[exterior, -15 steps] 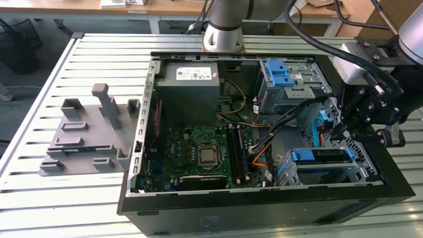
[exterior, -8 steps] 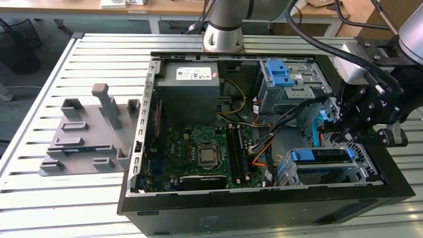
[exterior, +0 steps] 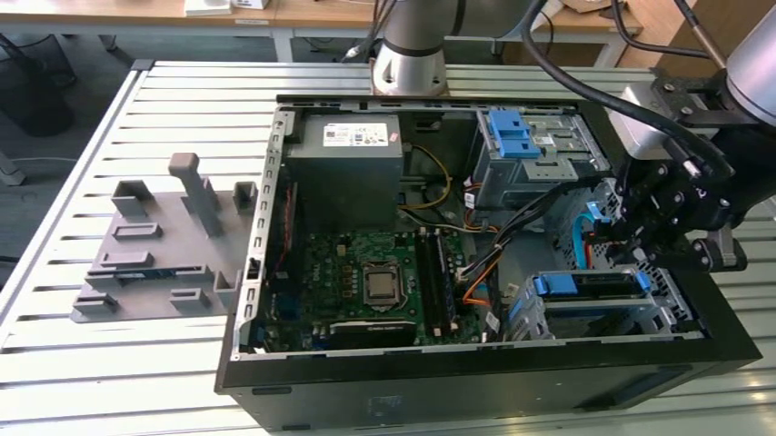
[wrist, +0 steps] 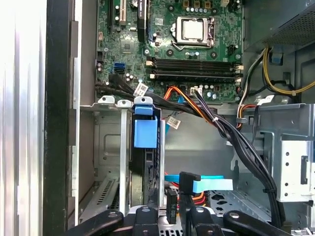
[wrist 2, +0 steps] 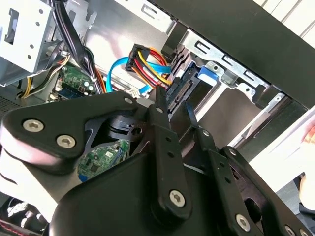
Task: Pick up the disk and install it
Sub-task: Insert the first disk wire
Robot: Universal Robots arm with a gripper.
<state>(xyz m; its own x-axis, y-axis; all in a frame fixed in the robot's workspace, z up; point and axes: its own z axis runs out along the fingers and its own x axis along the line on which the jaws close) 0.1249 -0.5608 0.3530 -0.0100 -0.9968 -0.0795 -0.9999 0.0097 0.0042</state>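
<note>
One pincer (exterior: 661,238) hangs over the case's (exterior: 363,400) drive cage (exterior: 606,304); whether it grips anything, I cannot tell. Disk (wrist: 147,167) sits edgewise in that cage, apparently slotted home, cables (wrist: 197,184) beside it.

I count one open computer case (exterior: 485,381), one motherboard (exterior: 376,282), one grey power supply (exterior: 352,154), two blue-latched drive cages (exterior: 533,145) (exterior: 594,295), and one grey fixture plate (exterior: 158,245) on the counter (exterior: 73,381).
</note>
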